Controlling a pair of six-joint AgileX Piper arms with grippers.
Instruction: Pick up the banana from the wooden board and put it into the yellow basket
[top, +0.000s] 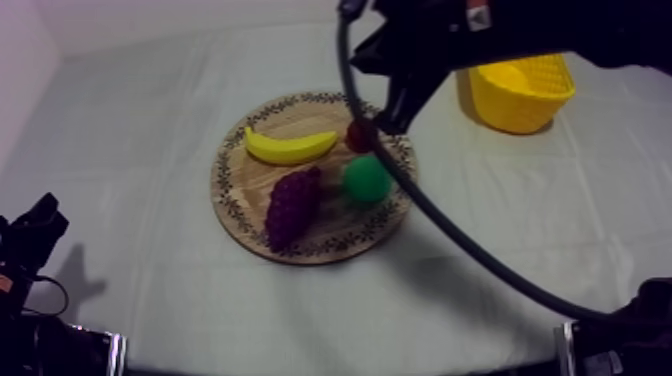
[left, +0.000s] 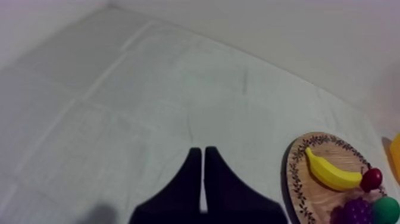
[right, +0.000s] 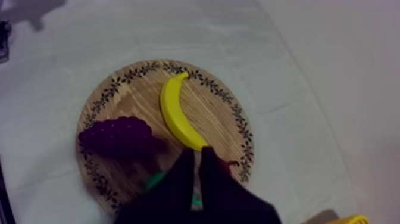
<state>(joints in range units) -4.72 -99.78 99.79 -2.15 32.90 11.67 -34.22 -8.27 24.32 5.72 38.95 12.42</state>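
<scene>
Banana (top: 290, 148) lies flat on the round wooden board (top: 240, 190), on the far half as the top view sees it, with one end pointing toward the small red fruit (top: 357, 137).

Nearest the top camera, low at the left edge of the counter (top: 160, 300), my left arm rests well apart from the board. Its wrist view shows the left gripper (left: 202, 152) over bare cloth, both fingers pressed together in a narrow wedge with nothing between them.

Next comes the board's near half. The dark purple bunch of grapes (top: 293, 206) lies there, and the green ball (top: 366, 180) is just beside it, toward the right arm's side. Behind them the banana stretches across the wood, close to the grapes but apart from them.

The small red fruit sits by the board's far right rim, just beside the banana's end and the ball. My right arm comes in from the upper right, and the right gripper (top: 386, 120) hangs over the red fruit. In its own wrist view its fingers are together, clamped on nothing, with their tips over the board near the banana's end.

Farthest off, the yellow basket (top: 510, 105) stands on the cloth at the right side, well apart from the board.
</scene>
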